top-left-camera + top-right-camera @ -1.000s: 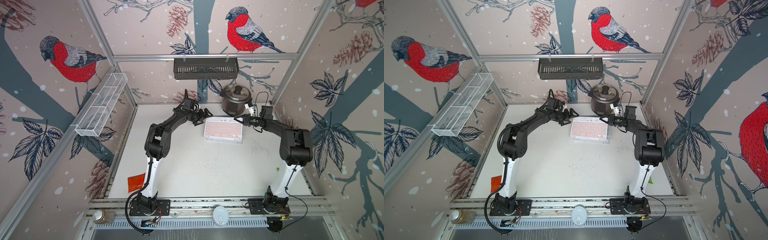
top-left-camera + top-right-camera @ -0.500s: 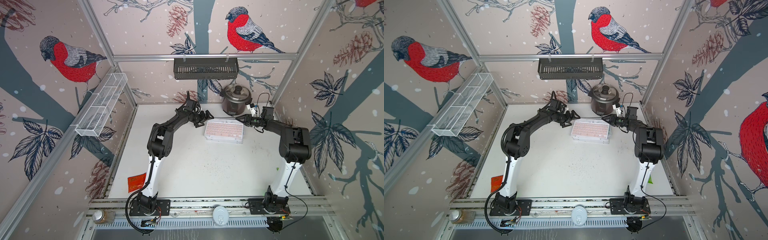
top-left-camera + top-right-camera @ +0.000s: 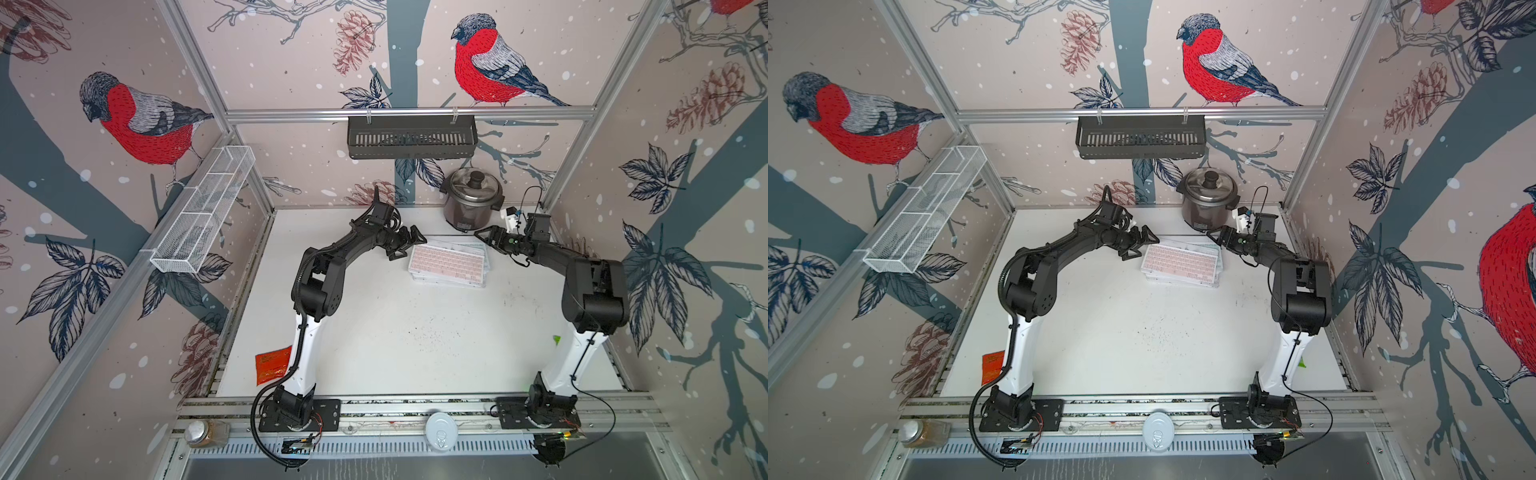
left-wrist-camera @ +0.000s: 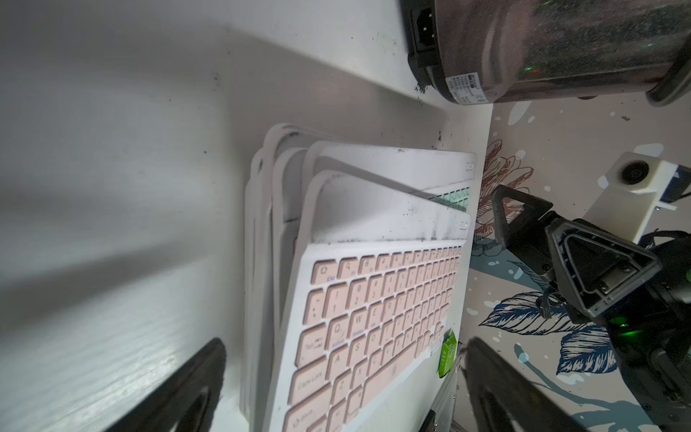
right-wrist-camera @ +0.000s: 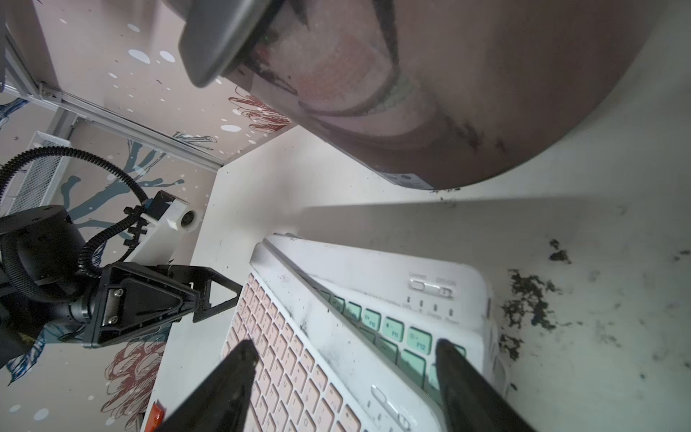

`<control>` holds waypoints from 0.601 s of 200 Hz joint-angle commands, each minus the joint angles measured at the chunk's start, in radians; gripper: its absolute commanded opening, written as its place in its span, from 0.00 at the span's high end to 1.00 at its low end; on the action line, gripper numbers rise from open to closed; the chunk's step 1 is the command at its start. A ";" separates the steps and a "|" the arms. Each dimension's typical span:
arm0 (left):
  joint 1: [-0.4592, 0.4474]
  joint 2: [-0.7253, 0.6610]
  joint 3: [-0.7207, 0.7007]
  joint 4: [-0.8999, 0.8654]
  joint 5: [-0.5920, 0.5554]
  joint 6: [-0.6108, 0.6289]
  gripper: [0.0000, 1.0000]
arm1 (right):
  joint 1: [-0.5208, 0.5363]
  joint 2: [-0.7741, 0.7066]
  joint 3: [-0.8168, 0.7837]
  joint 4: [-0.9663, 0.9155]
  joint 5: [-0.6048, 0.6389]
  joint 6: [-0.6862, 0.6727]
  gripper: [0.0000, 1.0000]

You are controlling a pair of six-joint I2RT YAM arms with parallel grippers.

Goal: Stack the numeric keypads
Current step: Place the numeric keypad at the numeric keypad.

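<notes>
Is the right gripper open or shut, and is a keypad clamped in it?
Open. The right gripper has its fingers wide apart over the stacked keypads in its wrist view; none is clamped between them.

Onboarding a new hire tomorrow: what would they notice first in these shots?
An uneven stack of keypads, a pink-keyed one on top, lies toward the far side of the table. The left end effector and right end effector flank it, both open and holding nothing. A metal cooker stands just behind, with red-bird wallpaper on the walls.
</notes>
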 commanded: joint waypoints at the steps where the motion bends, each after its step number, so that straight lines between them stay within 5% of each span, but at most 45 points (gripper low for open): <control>1: 0.013 -0.033 -0.002 -0.045 -0.027 0.041 0.01 | 0.004 -0.042 -0.038 0.071 0.060 0.040 0.11; 17: 0.027 -0.061 -0.003 -0.077 -0.049 0.066 0.01 | 0.006 -0.090 -0.080 0.101 0.063 0.065 0.00; 53: 0.040 -0.143 -0.101 -0.101 -0.069 0.106 0.01 | 0.054 -0.267 -0.208 0.058 0.186 0.055 0.00; 120: 0.034 -0.239 -0.345 0.028 -0.004 0.053 0.01 | 0.354 -0.636 -0.489 -0.185 0.766 -0.048 0.00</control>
